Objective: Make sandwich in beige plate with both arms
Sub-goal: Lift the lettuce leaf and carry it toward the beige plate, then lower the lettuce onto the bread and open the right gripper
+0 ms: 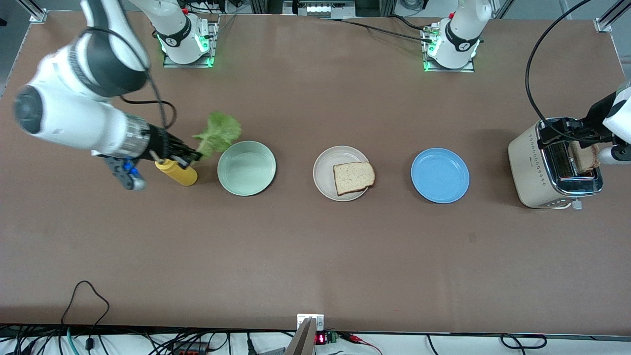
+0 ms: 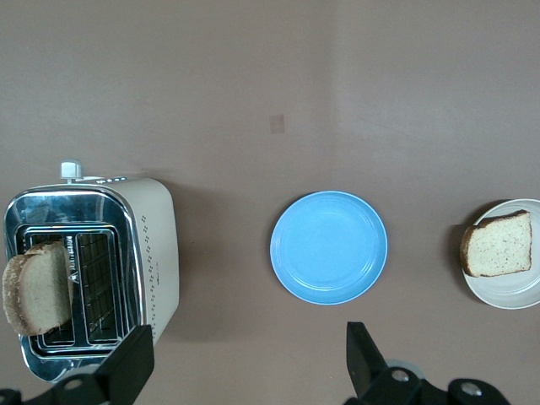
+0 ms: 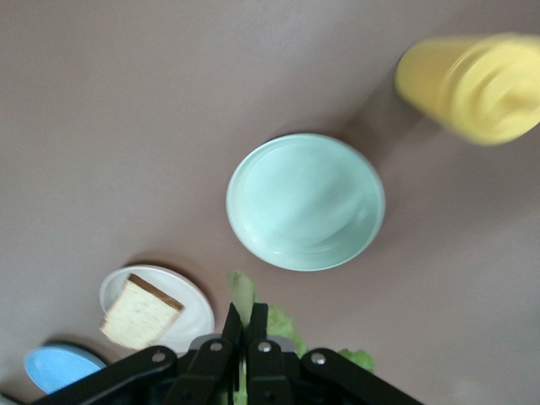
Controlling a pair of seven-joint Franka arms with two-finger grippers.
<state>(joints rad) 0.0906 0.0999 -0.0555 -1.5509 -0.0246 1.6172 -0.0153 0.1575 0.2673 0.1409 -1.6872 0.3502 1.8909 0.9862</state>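
While three plates sit in a row across the counter (image 1: 315,256), only one holds food: the beige plate (image 1: 325,172) in the middle carries a single bread slice (image 1: 353,178). A mint plate (image 1: 246,168) lies beside it toward the right arm's end, and a blue plate (image 1: 439,175) toward the left arm's end; both are bare.

Two slices are in sight in all. The second slice (image 2: 38,287) stands upright in one slot of the toaster (image 1: 535,167), which sits at the left arm's end of the counter.

One lettuce leaf (image 1: 217,134) hangs in the air, pinched by the right gripper (image 1: 190,155), whose fingers are clamped together on its stem. That gripper is over the counter just beside the mint plate, above a yellow bottle (image 1: 178,172) standing there.

The left gripper (image 2: 245,359) hovers above the counter between toaster and blue plate, its two fingers (image 2: 359,350) spread wide apart and holding nothing.
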